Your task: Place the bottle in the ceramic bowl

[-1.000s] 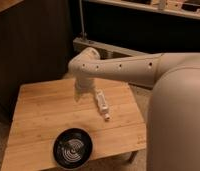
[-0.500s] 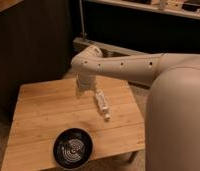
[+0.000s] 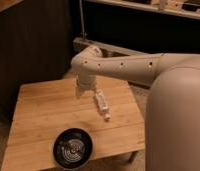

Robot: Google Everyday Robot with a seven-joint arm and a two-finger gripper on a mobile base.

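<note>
The small white bottle (image 3: 101, 104) lies on its side on the wooden table (image 3: 38, 115), right of the middle, with its capped neck pointing toward the front. The glossy black ceramic bowl (image 3: 73, 148) with pale rings inside stands near the table's front edge, left of and nearer than the bottle. My gripper (image 3: 82, 90) hangs from the white arm well above the table, close to the left of the bottle's far end. The bowl holds nothing.
The white arm (image 3: 123, 67) reaches in from the right across the table's back, and the robot's bulky body (image 3: 178, 120) fills the right side. A dark cabinet (image 3: 28, 40) and a shelf unit stand behind the table. Floor shows beyond the table's edges.
The gripper has shifted slightly right, toward the bottle's far end. The bottle and the bowl have not moved.
</note>
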